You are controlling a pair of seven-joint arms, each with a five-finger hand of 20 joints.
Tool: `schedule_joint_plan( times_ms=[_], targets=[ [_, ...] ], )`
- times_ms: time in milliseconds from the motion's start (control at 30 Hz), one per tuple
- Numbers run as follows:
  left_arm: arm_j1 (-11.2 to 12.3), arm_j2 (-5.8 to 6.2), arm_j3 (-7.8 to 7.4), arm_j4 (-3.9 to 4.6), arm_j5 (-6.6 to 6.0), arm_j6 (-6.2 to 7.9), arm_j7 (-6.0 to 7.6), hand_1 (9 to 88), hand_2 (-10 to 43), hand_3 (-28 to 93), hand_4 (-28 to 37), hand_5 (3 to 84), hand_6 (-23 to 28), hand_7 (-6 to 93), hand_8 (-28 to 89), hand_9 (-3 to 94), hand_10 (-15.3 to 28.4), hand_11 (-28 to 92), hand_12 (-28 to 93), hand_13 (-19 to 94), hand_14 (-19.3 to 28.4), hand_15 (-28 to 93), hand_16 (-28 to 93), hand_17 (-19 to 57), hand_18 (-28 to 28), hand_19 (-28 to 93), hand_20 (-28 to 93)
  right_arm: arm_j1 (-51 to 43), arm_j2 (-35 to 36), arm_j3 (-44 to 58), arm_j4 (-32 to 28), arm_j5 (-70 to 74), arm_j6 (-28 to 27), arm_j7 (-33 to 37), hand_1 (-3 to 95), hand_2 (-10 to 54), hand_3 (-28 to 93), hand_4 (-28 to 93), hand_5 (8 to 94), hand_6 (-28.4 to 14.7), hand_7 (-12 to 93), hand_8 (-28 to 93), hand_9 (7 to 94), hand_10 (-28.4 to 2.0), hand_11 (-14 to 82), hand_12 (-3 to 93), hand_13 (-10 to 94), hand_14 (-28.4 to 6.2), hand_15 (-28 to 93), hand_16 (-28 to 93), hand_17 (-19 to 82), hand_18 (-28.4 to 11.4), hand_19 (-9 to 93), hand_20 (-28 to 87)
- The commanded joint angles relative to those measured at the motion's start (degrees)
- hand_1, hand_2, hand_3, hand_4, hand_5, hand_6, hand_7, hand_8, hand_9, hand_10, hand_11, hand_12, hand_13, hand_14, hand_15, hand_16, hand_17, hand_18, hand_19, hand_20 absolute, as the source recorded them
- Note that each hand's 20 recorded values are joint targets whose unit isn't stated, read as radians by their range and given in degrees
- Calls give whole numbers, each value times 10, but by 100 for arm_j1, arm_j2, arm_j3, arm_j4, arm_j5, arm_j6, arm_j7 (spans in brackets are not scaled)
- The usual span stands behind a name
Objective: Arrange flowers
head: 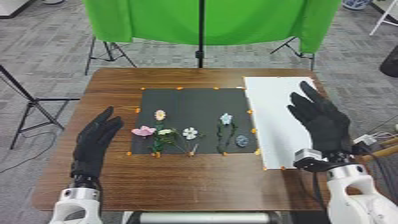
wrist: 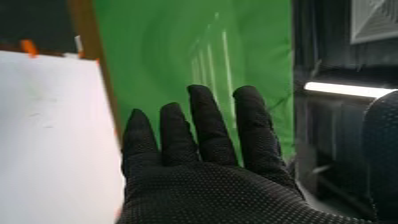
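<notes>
Taking the black mat (head: 192, 100) as a clock, six flowers are lying on it: one pink flower (head: 143, 131) between 8 and 9, one peach flower (head: 160, 114) between 9 and 10, one small cream flower (head: 165, 132) at 8, one white flower (head: 189, 133) at 6, one pale blue flower (head: 226, 119) at 3, one round blue flower between 3 and 4. Two robot hands are in view: the left hand (head: 96, 136) near 9, its fingers half bent, the right hand (head: 324, 120) near 3, stretching its fingers out straight, spreading wide.
</notes>
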State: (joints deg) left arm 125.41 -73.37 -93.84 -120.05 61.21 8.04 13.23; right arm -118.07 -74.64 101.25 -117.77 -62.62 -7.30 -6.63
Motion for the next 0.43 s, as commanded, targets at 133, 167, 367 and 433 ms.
schedule_joint_plan(
  times_ms=[133, 167, 367, 433],
  targets=[
    [122, -62, 10, -32, 37, -102, 66, 216, -72, 668, -241, 392, 17, 83, -57, 422, 110, 134, 157, 352, 142, 104, 44, 69, 128, 58, 212, -206, -221, 61, -158, -167, 79, -146, 49, 19, 757, -154, 328, 3, 78, -77, 362, -139, 32, 95, 233, -107, 41, 92, 121, -122, 14, 232],
    [122, -67, 11, -28, 43, -117, 63, 216, -72, 669, -241, 392, 17, 83, -58, 422, 110, 134, 157, 352, 143, 104, 44, 69, 128, 58, 212, -197, -224, 54, -163, -180, 82, -144, 49, 19, 757, -154, 330, 3, 79, -77, 363, -139, 32, 95, 236, -108, 43, 92, 122, -123, 14, 233],
    [101, -78, 22, -10, 61, -144, 25, 216, -71, 668, -241, 393, 16, 83, -58, 421, 111, 132, 156, 352, 142, 104, 44, 70, 128, 56, 213, -186, -237, 45, -157, -193, 119, -134, 48, 20, 759, -155, 359, 2, 90, -75, 370, -140, 35, 99, 246, -114, 59, 89, 130, -129, 17, 238],
    [89, -75, 30, -10, 49, -139, 17, 216, -72, 669, -241, 393, 16, 84, -58, 422, 111, 133, 157, 352, 142, 104, 44, 70, 128, 56, 213, -192, -246, 51, -166, -220, 138, -134, 47, 21, 760, -155, 400, -1, 102, -72, 376, -141, 39, 104, 253, -125, 69, 94, 132, -133, 20, 242]
  ],
)
